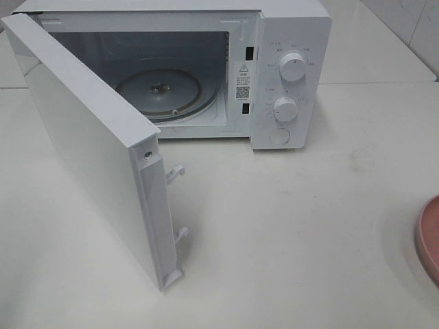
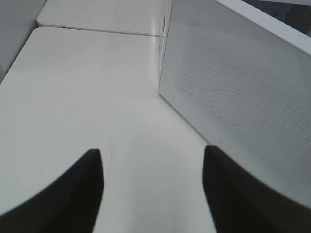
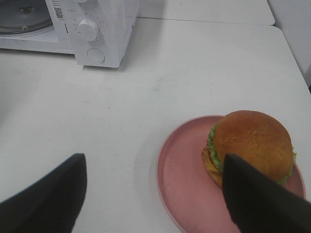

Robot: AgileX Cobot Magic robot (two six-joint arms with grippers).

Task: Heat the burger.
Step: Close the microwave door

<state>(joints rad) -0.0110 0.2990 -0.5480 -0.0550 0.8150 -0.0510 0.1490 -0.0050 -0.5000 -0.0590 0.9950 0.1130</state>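
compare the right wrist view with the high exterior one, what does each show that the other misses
Only the right wrist view shows the burger and the open right gripper. Only the exterior high view shows the microwave's open door and upper knob. Both show the microwave, its glass turntable, the lower knob, the pink plate and the white table.

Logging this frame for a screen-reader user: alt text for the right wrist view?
A burger sits on a pink plate on a white table, just beyond the open right end effector, which holds nothing. Farther off stands a white microwave with its door open, its glass turntable visible.
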